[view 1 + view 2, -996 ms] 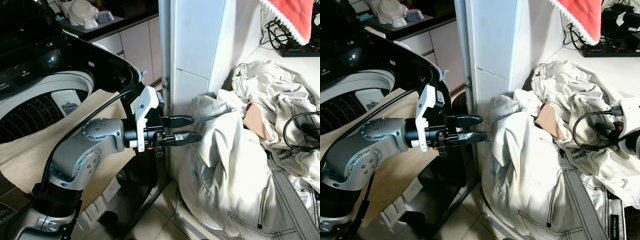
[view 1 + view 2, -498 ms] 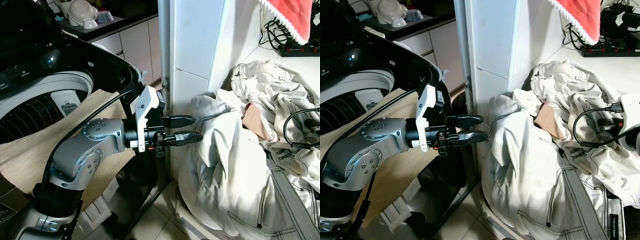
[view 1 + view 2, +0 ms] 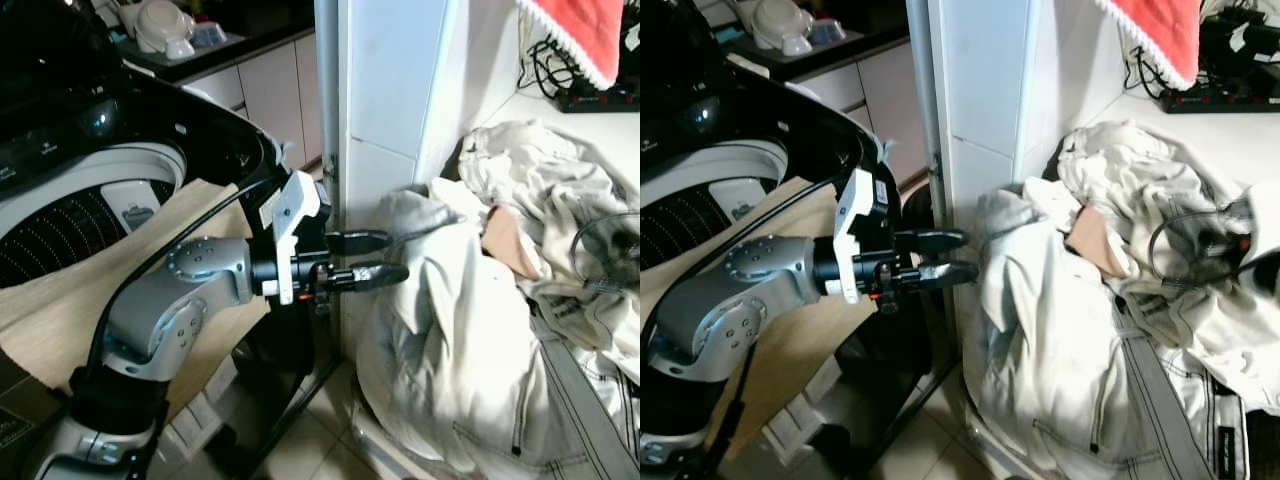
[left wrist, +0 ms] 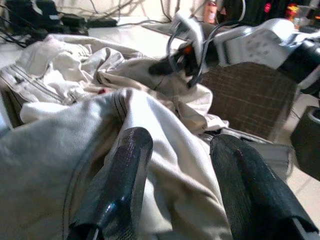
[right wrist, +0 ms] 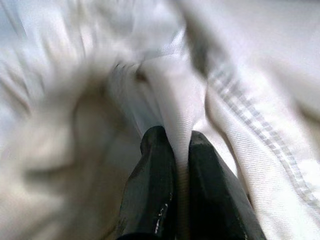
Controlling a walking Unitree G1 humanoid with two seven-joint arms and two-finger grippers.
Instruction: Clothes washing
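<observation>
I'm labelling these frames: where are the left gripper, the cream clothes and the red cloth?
left gripper [image 3: 380, 257], left eye view, gap between its fingertips.
cream clothes [image 3: 450, 330], left eye view, front of the hanging fabric.
red cloth [image 3: 1155, 30], right eye view, middle of the cloth.

The right gripper [image 5: 172, 150] sits buried in the heap of cream-white denim clothes [image 3: 470, 330] – the pinched fold [image 5: 177, 120] is sharp, everything around it smeared. The red fringed cloth [image 3: 585, 30] gets cropped by the top edge.
</observation>
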